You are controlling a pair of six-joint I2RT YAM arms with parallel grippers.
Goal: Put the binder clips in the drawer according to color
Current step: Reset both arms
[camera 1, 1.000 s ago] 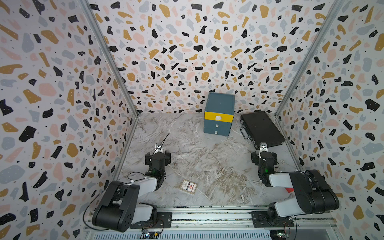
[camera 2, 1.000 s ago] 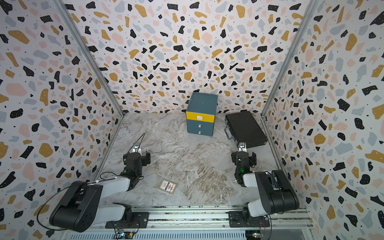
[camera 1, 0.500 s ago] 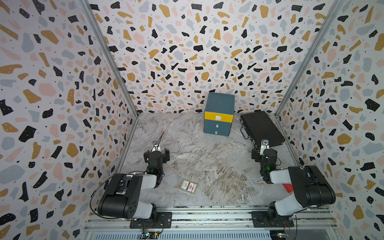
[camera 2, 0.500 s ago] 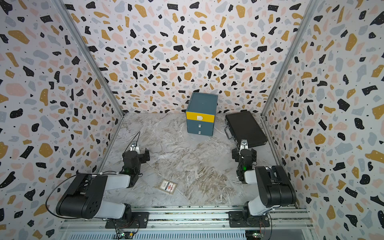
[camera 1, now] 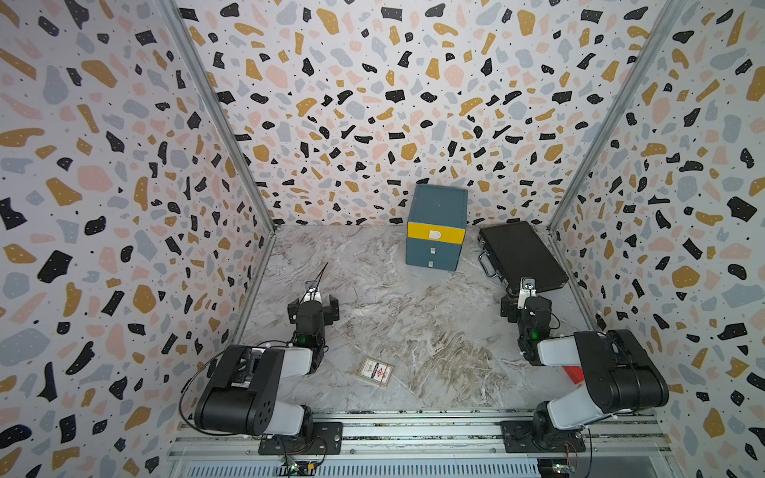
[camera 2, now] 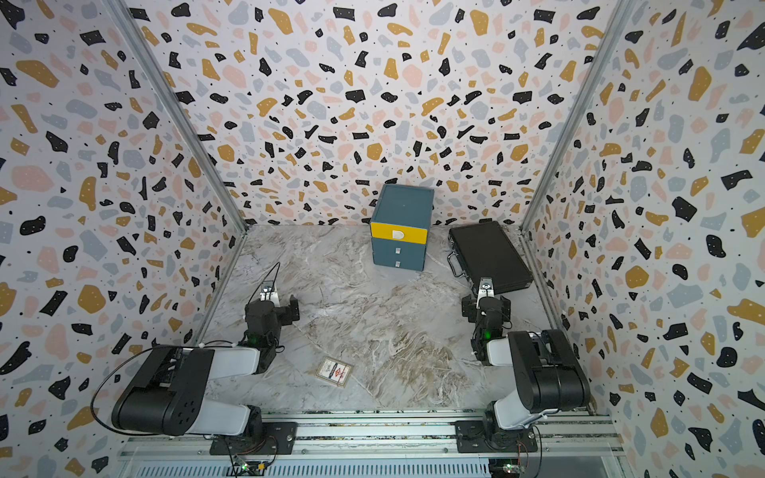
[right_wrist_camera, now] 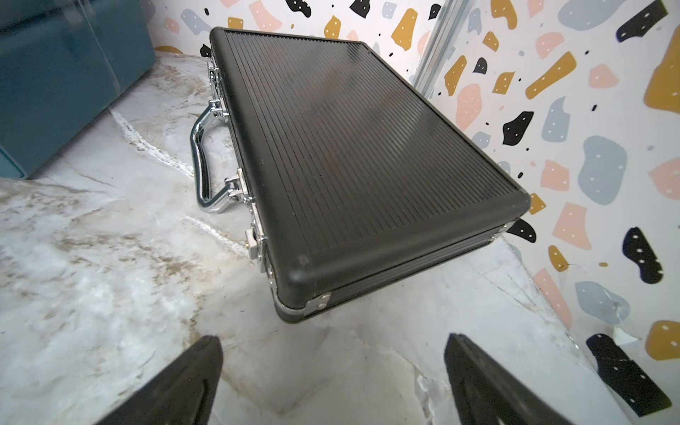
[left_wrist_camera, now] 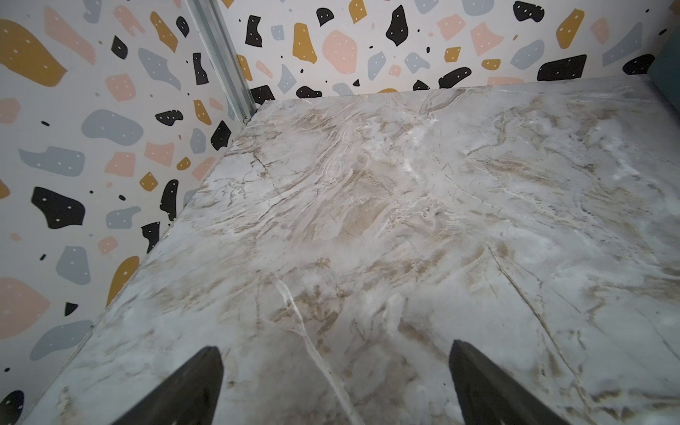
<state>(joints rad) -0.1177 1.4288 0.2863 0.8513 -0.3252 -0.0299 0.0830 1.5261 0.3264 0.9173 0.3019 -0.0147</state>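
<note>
Left gripper [left_wrist_camera: 333,355]: jaws spread, empty, above the bare grey marble tabletop [left_wrist_camera: 404,184].
Right gripper [right_wrist_camera: 331,342]: jaws spread, empty, near the flat black ribbed briefcase [right_wrist_camera: 353,147].
Binder clips: none visible in any view.
Small teal chest of three drawers [camera 1: 435,231]: by the back wall, yellow top front, all fronts look shut.
Advice: probably find the clips before reaching.

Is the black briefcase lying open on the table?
No, in the right wrist view the black briefcase lies flat and closed, its upper half shut down on its lower half all along the visible seam.
</note>
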